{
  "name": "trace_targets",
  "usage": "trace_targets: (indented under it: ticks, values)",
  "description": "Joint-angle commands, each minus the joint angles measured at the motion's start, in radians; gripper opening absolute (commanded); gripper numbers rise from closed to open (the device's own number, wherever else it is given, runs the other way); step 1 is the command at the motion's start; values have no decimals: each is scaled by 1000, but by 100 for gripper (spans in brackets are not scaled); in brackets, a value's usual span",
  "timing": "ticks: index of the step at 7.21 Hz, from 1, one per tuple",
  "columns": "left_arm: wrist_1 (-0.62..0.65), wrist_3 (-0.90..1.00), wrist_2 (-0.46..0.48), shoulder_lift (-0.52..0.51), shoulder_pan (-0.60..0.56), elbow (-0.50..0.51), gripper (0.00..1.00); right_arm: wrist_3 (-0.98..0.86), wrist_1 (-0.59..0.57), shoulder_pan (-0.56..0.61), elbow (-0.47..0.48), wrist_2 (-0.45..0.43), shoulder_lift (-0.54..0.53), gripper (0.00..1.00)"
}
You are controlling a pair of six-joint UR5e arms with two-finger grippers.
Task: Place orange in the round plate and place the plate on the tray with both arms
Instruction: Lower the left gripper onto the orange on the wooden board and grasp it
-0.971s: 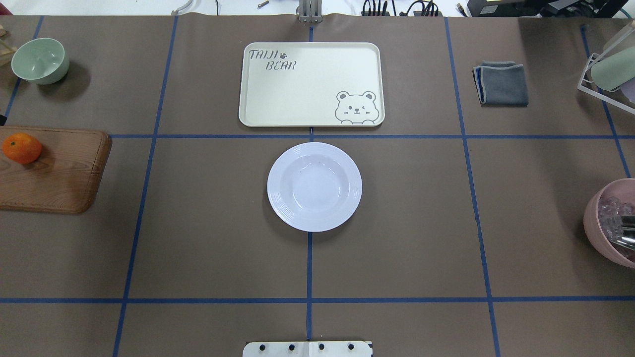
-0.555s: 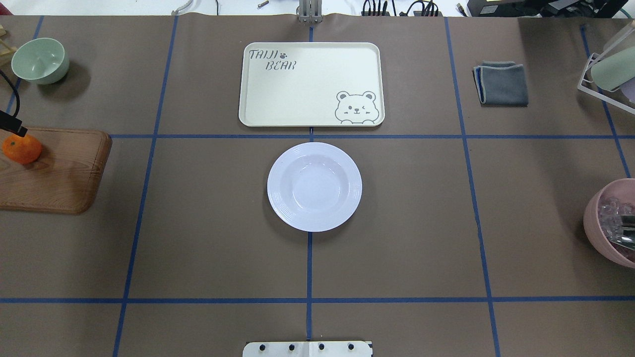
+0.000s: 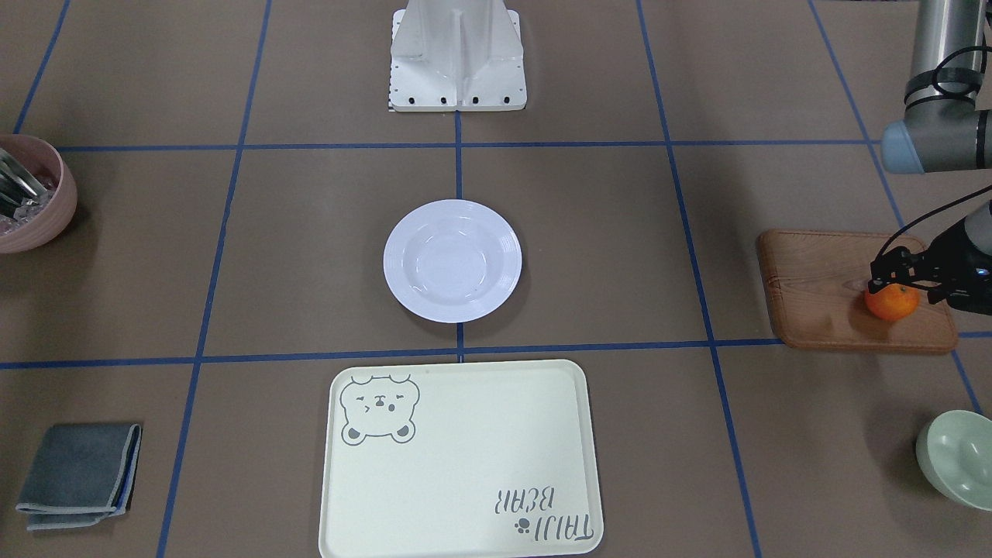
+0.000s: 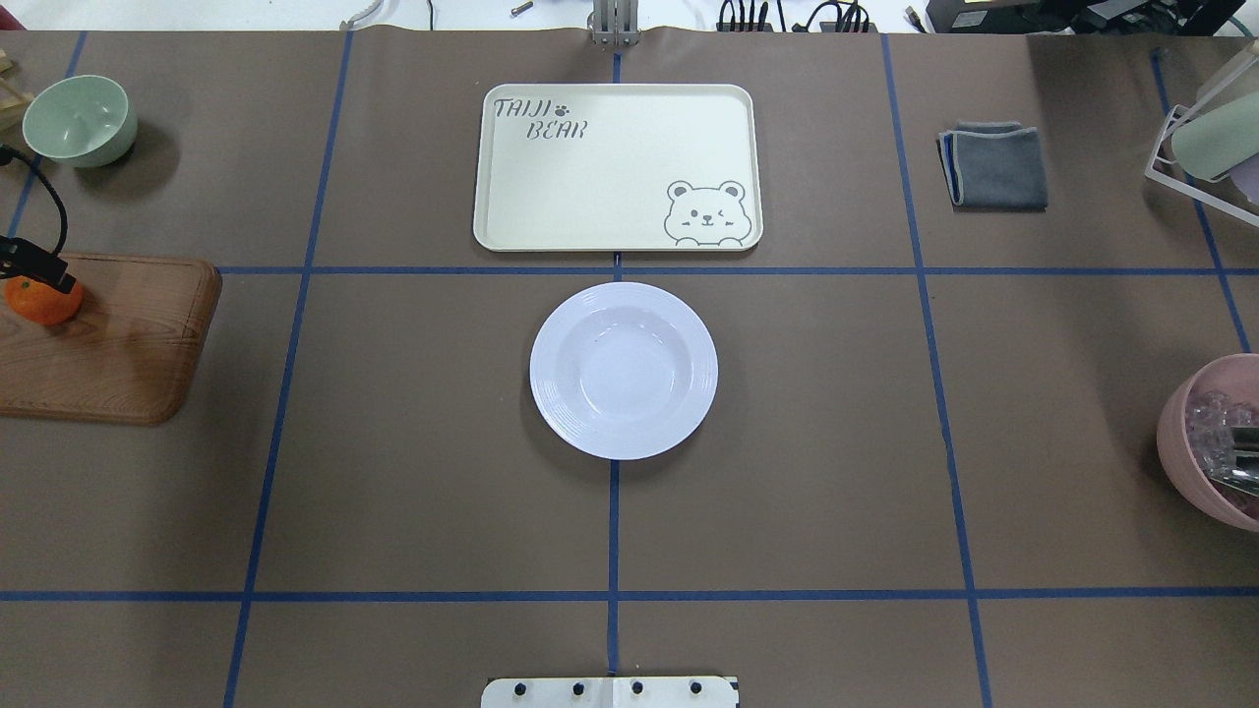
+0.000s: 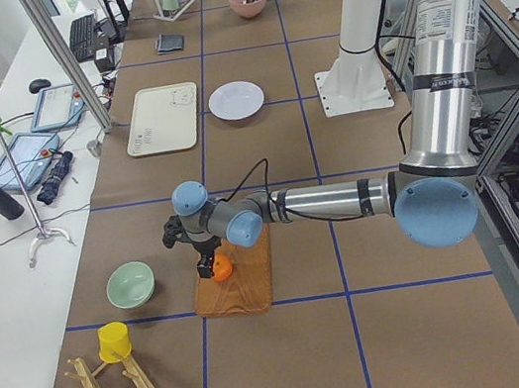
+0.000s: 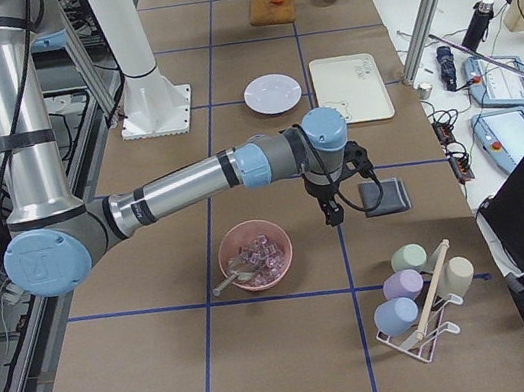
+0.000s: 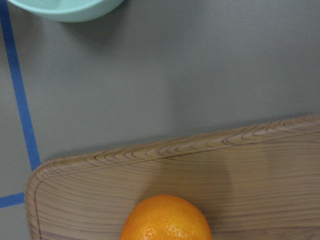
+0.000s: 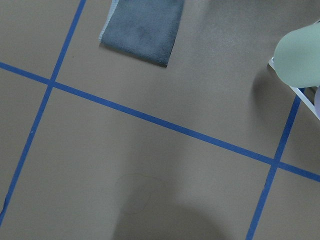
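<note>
The orange (image 3: 893, 304) lies on a brown wooden board (image 3: 821, 294) at the table's left end. My left gripper (image 3: 903, 288) hangs right over the orange (image 4: 39, 305), open, its black fingers to either side of the fruit's top. The left wrist view shows the orange (image 7: 166, 220) at its bottom edge and no fingers. The round plate (image 4: 624, 370) sits empty at the table's middle, with the tray (image 4: 618, 167) just beyond it, also empty. My right gripper (image 6: 330, 219) hovers between the pink bowl and the grey cloth; it is open.
A pale green bowl (image 4: 79, 120) stands beyond the board at the far left. A folded grey cloth (image 4: 995, 164), a cup rack (image 4: 1210, 138) and a pink bowl (image 4: 1215, 442) with utensils occupy the right side.
My left gripper has come in from the left edge of the overhead view and now covers the orange's top. Plate, tray and orange have not moved.
</note>
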Motion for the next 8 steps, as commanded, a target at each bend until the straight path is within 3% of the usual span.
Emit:
trace_targets:
  ticks: [1,6,8]
  values:
    - [-1,2,0,-6,3,29,98,1,0,0,1,0,0,100]
    - [-3,-15,0,-32,27,70,96,1,0,0,1,2,1,100]
    - [-3,-12,0,-30,27,70,86,1,0,0,5,2,1,100]
